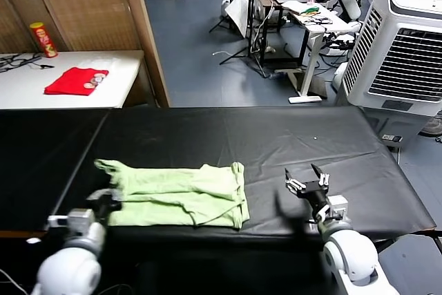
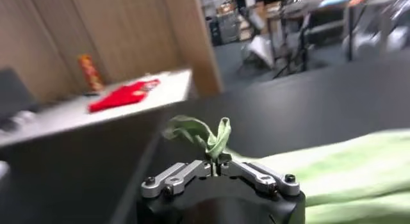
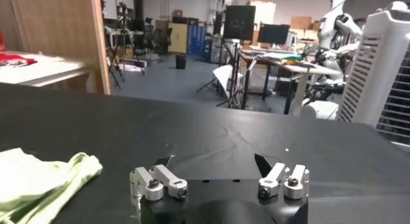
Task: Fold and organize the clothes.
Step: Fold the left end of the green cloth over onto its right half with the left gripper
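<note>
Your left gripper [image 1: 105,202] is pinched tight on the shirt [image 1: 181,195] at its 10 o'clock corner, ready to fold. Your right gripper [image 1: 309,183], at 3 o'clock, waits spread wide, holding nothing.

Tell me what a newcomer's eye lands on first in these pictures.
The pale green shirt stands out, lying folded on the black table toward the robot's left. The left gripper is shut on a pinch of the shirt's far-left corner, while the right gripper hovers open over bare table off to the shirt's right. Farther back on the left, a bright red cloth lies on a white side table.
</note>
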You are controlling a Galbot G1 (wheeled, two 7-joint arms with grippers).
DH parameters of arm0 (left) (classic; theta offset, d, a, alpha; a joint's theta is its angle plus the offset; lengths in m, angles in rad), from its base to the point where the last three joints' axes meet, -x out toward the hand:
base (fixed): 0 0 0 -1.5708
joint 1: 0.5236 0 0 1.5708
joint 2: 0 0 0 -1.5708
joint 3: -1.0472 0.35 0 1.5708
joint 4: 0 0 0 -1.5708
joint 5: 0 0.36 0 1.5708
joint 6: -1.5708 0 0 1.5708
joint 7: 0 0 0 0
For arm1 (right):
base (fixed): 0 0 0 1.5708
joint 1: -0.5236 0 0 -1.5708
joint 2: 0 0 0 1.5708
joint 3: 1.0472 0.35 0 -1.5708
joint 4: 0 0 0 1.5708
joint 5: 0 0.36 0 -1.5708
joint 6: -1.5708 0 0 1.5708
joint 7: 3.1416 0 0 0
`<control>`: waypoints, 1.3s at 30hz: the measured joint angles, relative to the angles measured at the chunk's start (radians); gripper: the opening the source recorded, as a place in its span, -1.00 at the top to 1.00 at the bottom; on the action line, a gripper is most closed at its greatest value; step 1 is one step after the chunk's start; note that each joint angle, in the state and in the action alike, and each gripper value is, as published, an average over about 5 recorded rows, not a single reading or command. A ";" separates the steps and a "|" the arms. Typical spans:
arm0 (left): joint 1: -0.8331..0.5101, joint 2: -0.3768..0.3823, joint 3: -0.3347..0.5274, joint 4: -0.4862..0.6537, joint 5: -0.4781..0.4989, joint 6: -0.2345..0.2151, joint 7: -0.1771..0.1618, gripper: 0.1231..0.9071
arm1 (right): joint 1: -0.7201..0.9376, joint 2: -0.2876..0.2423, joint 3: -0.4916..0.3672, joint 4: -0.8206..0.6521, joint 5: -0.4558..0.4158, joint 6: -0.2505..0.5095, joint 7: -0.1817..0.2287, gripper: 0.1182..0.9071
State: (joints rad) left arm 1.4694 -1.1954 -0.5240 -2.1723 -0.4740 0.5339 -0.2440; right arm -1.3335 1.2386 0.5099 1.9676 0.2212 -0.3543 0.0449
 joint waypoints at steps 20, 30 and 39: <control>-0.146 -0.226 0.317 0.010 -0.175 0.039 -0.061 0.91 | -0.005 0.035 0.007 -0.026 -0.038 0.007 0.000 -0.72; -0.149 -0.281 0.346 0.051 -0.089 0.003 -0.042 0.91 | 0.002 0.041 -0.002 -0.034 -0.039 0.007 -0.001 -0.72; -0.137 -0.308 0.360 0.094 -0.005 -0.041 0.022 0.61 | 0.005 0.028 -0.012 -0.027 -0.025 0.025 -0.028 -0.72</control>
State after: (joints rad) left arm 1.3323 -1.5036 -0.1641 -2.0783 -0.4786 0.4928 -0.2221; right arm -1.3289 1.2666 0.4977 1.9408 0.1964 -0.3293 0.0169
